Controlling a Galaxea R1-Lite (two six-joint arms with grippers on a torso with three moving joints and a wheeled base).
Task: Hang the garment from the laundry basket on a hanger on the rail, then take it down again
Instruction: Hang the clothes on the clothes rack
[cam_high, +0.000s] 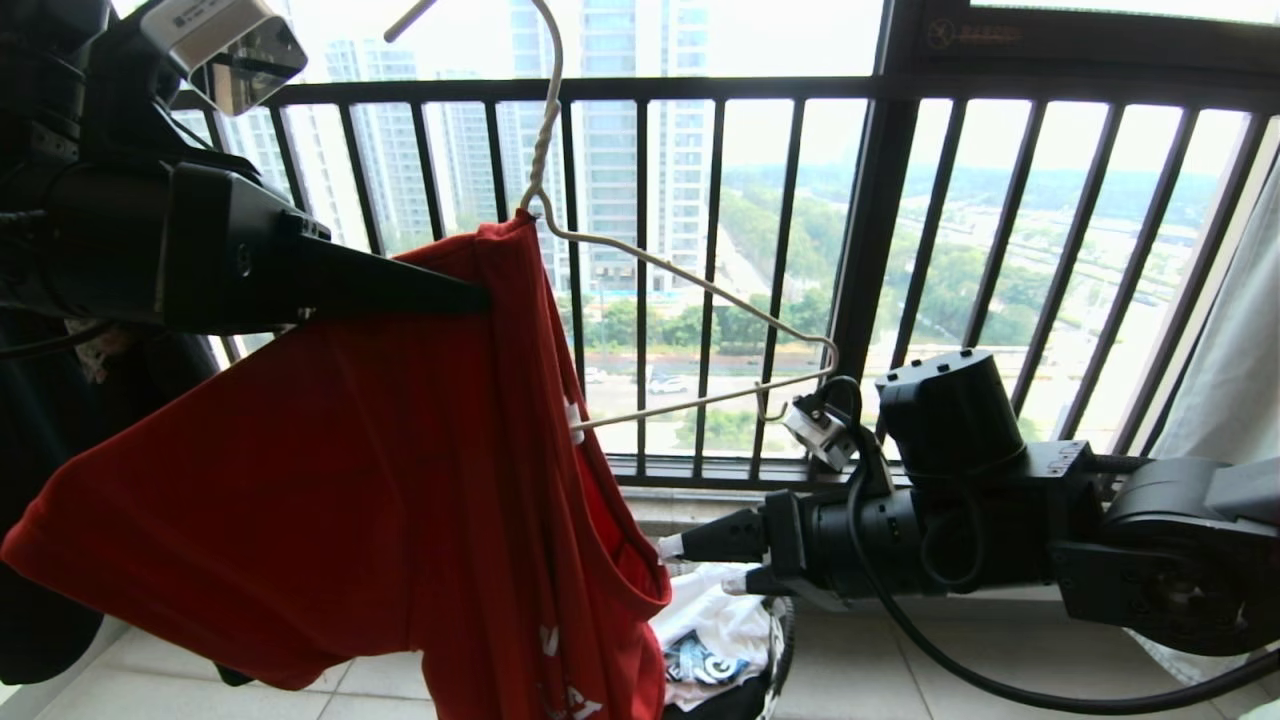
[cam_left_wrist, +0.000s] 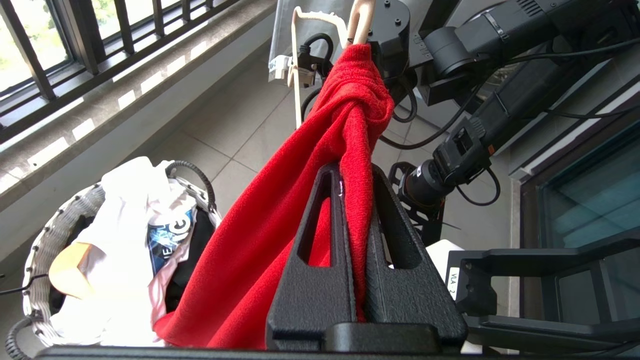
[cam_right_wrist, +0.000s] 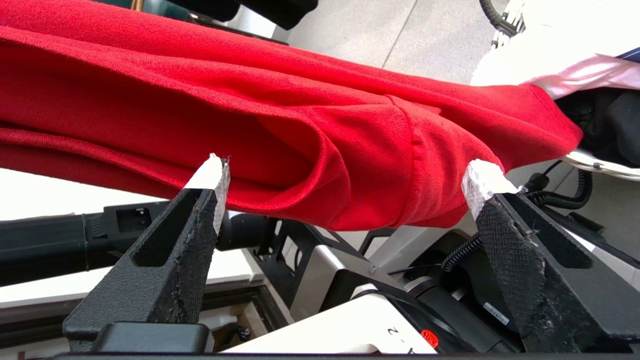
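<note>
The red garment (cam_high: 330, 470) hangs from the thin whitish hanger (cam_high: 690, 285), bunched at the hanger's neck; the hanger's right arm is bare. Its hook runs up past the top edge, and the rail is out of view. My left gripper (cam_high: 480, 295) reaches in from the left and is shut on a fold of the garment (cam_left_wrist: 300, 200) just below the hanger (cam_left_wrist: 296, 75); the cloth sits pinched at the left gripper (cam_left_wrist: 355, 172). My right gripper (cam_high: 702, 565) is open beside the sagging edge of the garment's neck opening. In the right wrist view the right gripper (cam_right_wrist: 348, 179) has the garment (cam_right_wrist: 300, 115) just past its white fingertips (cam_right_wrist: 482, 182).
The laundry basket (cam_left_wrist: 55, 227) stands on the tiled floor under the garment, holding white and dark clothes; its rim (cam_high: 778, 640) shows low in the head view. The dark barred window railing (cam_high: 870, 250) stands close behind. Pale fabric (cam_high: 1240, 350) hangs at the right, a dark garment (cam_high: 40, 450) at the left.
</note>
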